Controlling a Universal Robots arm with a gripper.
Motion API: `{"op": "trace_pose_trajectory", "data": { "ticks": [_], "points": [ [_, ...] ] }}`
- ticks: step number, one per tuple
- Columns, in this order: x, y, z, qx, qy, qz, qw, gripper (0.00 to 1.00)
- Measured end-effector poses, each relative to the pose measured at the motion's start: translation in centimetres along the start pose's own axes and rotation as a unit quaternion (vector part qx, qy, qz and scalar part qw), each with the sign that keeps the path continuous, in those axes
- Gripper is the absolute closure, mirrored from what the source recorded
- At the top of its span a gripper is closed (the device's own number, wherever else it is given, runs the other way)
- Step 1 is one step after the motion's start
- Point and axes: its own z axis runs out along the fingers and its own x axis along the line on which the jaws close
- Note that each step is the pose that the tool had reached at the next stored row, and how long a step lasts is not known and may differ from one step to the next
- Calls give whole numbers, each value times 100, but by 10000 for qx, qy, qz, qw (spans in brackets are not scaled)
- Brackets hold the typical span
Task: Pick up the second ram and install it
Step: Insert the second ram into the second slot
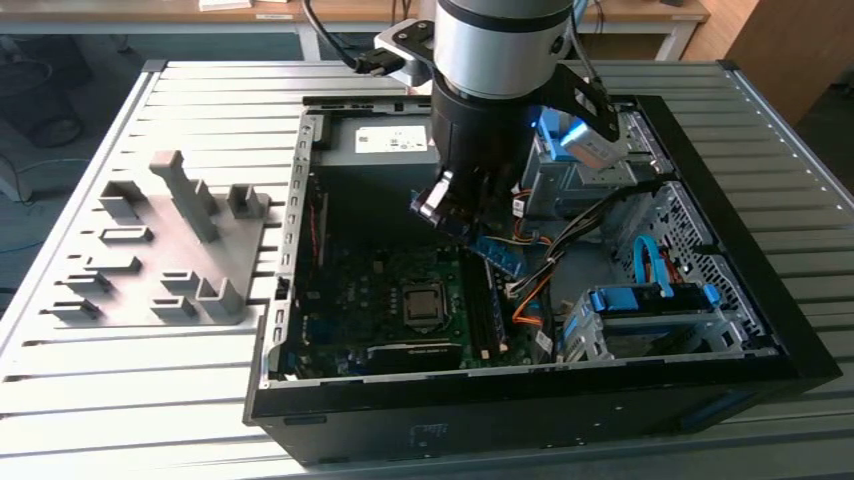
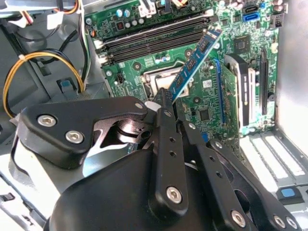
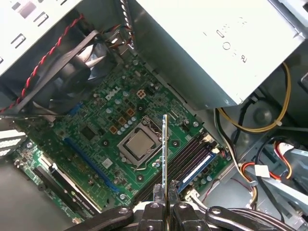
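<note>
The end effector (image 3: 165, 192) is clenched on the second ram (image 3: 165, 149) and holds it inside the open computer case (image 1: 534, 405), above the motherboard (image 3: 96, 125), near the long black slots (image 2: 154, 41). The ram is tilted. The grey holder (image 1: 174, 250) lies on the desk (image 1: 134, 420) beside the case.

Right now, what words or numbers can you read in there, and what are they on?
Power supply label: print too small to read.
Case sticker: too small to read.
Motherboard logo: a white brand mark, not quoted here.
Power supply stampings: pressed marks, no clear words.
Ram, held in the gripper: no print I can read.
</note>
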Motion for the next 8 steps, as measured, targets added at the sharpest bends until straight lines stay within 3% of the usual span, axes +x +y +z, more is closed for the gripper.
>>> {"op": "trace_pose_trajectory", "data": {
  "ticks": [8],
  "points": [
    [0,0,2,7,-4,308,9995,86]
  ]
}}
